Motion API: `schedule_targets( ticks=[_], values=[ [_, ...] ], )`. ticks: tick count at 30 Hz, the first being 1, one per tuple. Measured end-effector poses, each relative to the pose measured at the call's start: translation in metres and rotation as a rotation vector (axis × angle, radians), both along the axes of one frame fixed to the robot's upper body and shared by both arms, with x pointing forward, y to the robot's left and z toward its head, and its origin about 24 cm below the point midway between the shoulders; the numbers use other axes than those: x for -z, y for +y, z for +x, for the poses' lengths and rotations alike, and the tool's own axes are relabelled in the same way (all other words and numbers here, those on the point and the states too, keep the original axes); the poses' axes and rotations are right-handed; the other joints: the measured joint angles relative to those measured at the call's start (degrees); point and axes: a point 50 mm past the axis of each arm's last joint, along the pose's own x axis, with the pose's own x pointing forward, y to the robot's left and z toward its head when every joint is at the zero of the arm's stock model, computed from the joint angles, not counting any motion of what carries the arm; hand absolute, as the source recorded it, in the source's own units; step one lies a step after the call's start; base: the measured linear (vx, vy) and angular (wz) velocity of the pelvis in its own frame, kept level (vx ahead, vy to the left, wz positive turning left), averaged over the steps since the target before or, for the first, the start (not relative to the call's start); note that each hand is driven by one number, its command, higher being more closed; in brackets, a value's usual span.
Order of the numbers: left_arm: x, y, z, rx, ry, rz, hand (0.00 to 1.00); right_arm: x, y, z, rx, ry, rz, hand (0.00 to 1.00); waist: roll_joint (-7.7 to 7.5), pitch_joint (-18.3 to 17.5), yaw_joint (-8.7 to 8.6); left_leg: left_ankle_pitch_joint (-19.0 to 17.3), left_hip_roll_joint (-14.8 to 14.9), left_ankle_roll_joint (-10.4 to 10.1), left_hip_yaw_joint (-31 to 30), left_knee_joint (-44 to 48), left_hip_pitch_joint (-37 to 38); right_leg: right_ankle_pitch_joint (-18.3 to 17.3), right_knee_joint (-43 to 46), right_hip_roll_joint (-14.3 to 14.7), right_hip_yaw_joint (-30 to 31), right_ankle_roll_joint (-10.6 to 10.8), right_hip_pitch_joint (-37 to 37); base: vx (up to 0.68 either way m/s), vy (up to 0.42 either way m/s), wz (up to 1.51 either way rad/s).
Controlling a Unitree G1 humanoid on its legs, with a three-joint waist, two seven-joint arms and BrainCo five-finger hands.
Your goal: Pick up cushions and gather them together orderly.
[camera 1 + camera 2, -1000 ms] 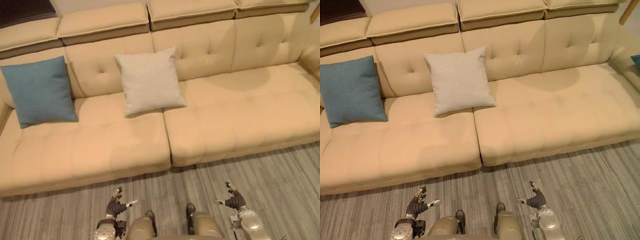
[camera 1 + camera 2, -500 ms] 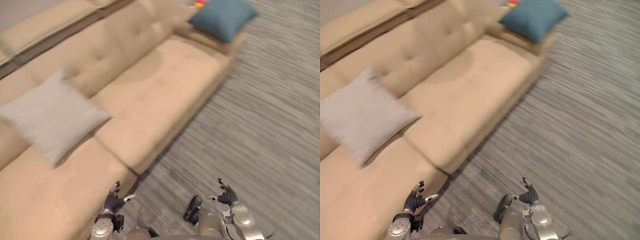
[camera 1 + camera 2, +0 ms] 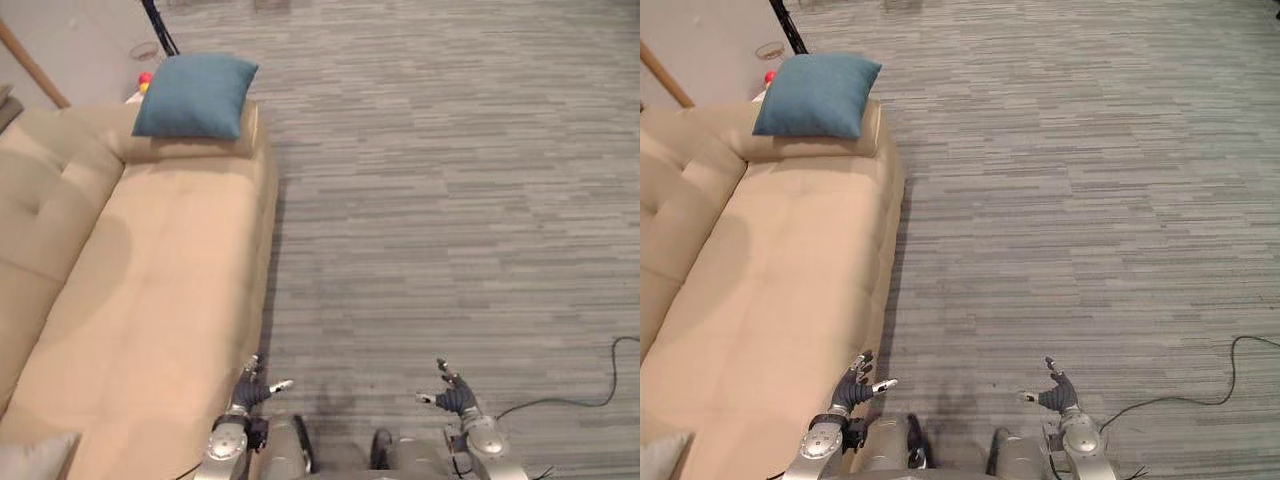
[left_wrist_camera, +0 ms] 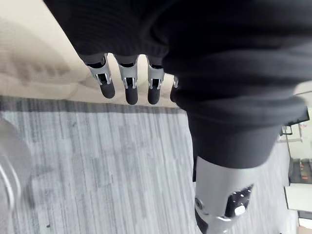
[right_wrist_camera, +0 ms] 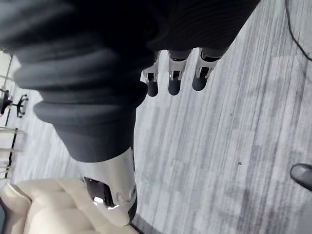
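The grey striped floor [image 3: 450, 200] takes up most of the head views now. Half a second ago the sofa ran slantwise through the middle, so the camera has swung right; the things themselves have not shifted. The beige sofa [image 3: 150, 300] lies along the left edge, its seat running away from the robot to its far armrest.

A blue cushion [image 3: 195, 95] lies flat on that far armrest, in the same spot on the sofa as half a second ago. Of the pale grey cushion [image 3: 35, 455], which then leaned in full view against the sofa's backrest, just a corner shows on the near part of the seat. The two cushions are well apart, one on the far armrest and one near the sofa's middle.

The left hand [image 3: 250, 392] hangs low over the sofa's front edge. The right hand [image 3: 455, 398] is over the floor, away from the sofa. Both are posed as before: their fingers [image 4: 127, 87] are straight and relaxed and hold nothing, as both wrist views show.

Something small, red and yellow [image 3: 146, 80], peeks out beyond the sofa beside the blue cushion.
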Motion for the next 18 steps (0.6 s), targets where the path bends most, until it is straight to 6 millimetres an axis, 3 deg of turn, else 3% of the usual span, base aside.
schedule_targets(
  ticks=[1, 2, 3, 4, 5, 6, 7, 8, 9, 11, 13, 15, 16, 17, 18],
  values=[
    [0.0, 0.0, -0.001, -0.006, 0.001, 0.0, 0.0, 0.0, 0.001, 0.0, 0.004, 0.0, 0.002, 0.0, -0.05, -0.04, 0.67, 2.9, 0.04, 1.33, 0.0, 0.15, 0.5, -0.53, 0.02, -0.02, 1.07, 0.83, 0.42, 0.57, 0.333, -0.8],
    [0.0, 0.002, -0.003, -0.018, 0.004, 0.007, 0.0, 0.0, 0.007, 0.004, 0.008, -0.013, 0.025, 0.0, -1.25, -1.0, 1.63, 3.37, -1.77, 5.4, -0.1, 3.29, 0.2, -2.26, 0.14, -1.35, 2.62, 2.65, 1.37, 0.43, 0.242, -0.46],
    [0.0, 0.003, -0.004, -0.024, 0.003, 0.01, 0.0, 0.0, 0.008, 0.004, 0.01, -0.012, 0.028, 0.0, -2.31, -1.29, 1.47, 1.75, -2.29, 6.63, 0.15, 4.85, -0.2, -3.05, 1.03, -2.47, 2.64, 3.74, 1.52, 0.68, 0.343, -0.35],
    [-0.001, 0.002, -0.001, -0.024, -0.004, 0.008, 0.0, 0.002, 0.009, 0.005, 0.013, -0.004, 0.03, 0.0, -4.36, -1.45, 1.5, -2.61, -3.78, 8.01, 1.63, 7.25, 0.16, -4.4, 10.31, -5.6, 2.87, 5.8, -1.58, 0.55, 0.285, -0.13],
    [-0.001, 0.001, -0.001, -0.02, -0.004, 0.005, 0.0, 0.002, 0.009, 0.007, 0.017, -0.002, 0.032, 0.0, -4.61, -1.28, 1.37, -4.01, -4.11, 8.52, 2.22, 7.86, 1.19, -3.77, 16.48, -6.89, 2.77, 6.54, -3.86, 0.64, 0.345, -0.24],
    [0.0, 0.0, -0.002, -0.019, 0.001, -0.004, 0.0, 0.005, 0.01, 0.008, 0.029, 0.012, 0.039, 0.0, -5.13, -0.8, 1.15, -6.34, -5.4, 9.54, 3.14, 7.84, 5.47, 0.91, 31.11, -10.77, 1.5, 7.9, -8.4, 0.41, 0.232, -0.14],
    [0.0, 0.0, -0.003, -0.022, 0.004, -0.007, 0.0, 0.006, 0.01, 0.008, 0.033, 0.017, 0.042, 0.0, -5.11, -0.75, 0.99, -7.2, -5.82, 9.92, 3.36, 7.65, 7.7, 1.72, 36.28, -12.52, 0.21, 7.04, -9.53, 0.56, 0.235, 0.01],
    [0.001, -0.001, -0.006, -0.019, 0.012, -0.009, 0.0, 0.01, 0.009, 0.001, 0.05, 0.042, 0.048, 0.0, -4.51, -0.65, -0.34, -8.99, -6.51, 10.53, 3.3, 5.73, 13.4, -0.12, 43.43, -15.28, -4.61, 4.2, -10.68, 0.59, 0.159, 0.1],
    [0.001, -0.001, -0.006, -0.018, 0.01, -0.008, 0.0, 0.011, 0.009, -0.001, 0.059, 0.046, 0.054, 0.0, -3.68, -0.8, -0.58, -9.18, -6.83, 10.51, 3.29, 3.25, 16.47, -1.5, 43.57, -15.88, -7.2, 2.67, -12.1, 0.75, 0.151, 0.14],
    [-0.006, 0.003, 0.001, -0.02, -0.027, -0.01, 0.0, 0.01, 0.009, 0.002, 0.065, 0.035, 0.057, 0.0, -3.38, -1.22, -1.49, -9.12, -6.9, 10.4, 2.71, -1.37, 20.2, -3.11, 38.21, -15.35, -13.16, 2.11, -16.17, 0.57, 0.088, 0.09],
    [-0.014, 0.003, 0.016, -0.001, -0.071, -0.006, 0.0, 0.007, 0.002, 0.005, 0.09, 0.024, 0.051, 0.0, -2.72, -0.9, -1.59, -9.12, -6.24, 9.04, 2.01, -4.86, 23.4, -2.22, 23.09, -12.75, -17.55, 2.5, -20.75, 0.52, 0.032, 0.12],
    [-0.018, 0.001, 0.026, 0.005, -0.096, -0.009, 0.0, 0.007, -0.007, 0.003, 0.105, 0.034, 0.032, 0.0, -1.32, 0.12, -1.76, -9.94, -4.75, 5.95, 1.8, -6.16, 28.34, 7.26, 1.92, -8.04, -16.25, 2.41, -22.85, 0.67, -0.031, 0.21],
    [-0.018, 0.002, 0.026, 0.002, -0.097, -0.008, 0.0, 0.008, -0.007, 0.002, 0.105, 0.038, 0.031, 0.0, -1.4, 0.1, -1.78, -10.3, -4.63, 5.14, 1.74, -6.11, 29.76, 9.58, -1.45, -6.99, -15.39, 2.4, -22.88, 0.82, -0.133, 0.18],
    [-0.016, 0.004, 0.023, -0.006, -0.083, -0.003, 0.0, 0.009, -0.007, -0.001, 0.104, 0.047, 0.032, 0.0, -1.78, -0.18, -1.73, -11.67, -4.26, 2.76, 0.97, -5.06, 32.97, 13.36, -4.28, -5.87, -14.07, 1.39, -23.17, 0.57, -0.11, 0.2],
    [-0.014, 0.005, 0.02, -0.006, -0.074, 0.002, 0.0, 0.01, -0.006, -0.003, 0.104, 0.052, 0.033, 0.0, -2.15, -0.4, -1.78, -12.18, -4.06, 1.87, 0.46, -3.59, 33.67, 14.68, -2.93, -5.81, -13.02, -0.22, -23.47, 0.77, -0.179, 0.48]
  ],
)
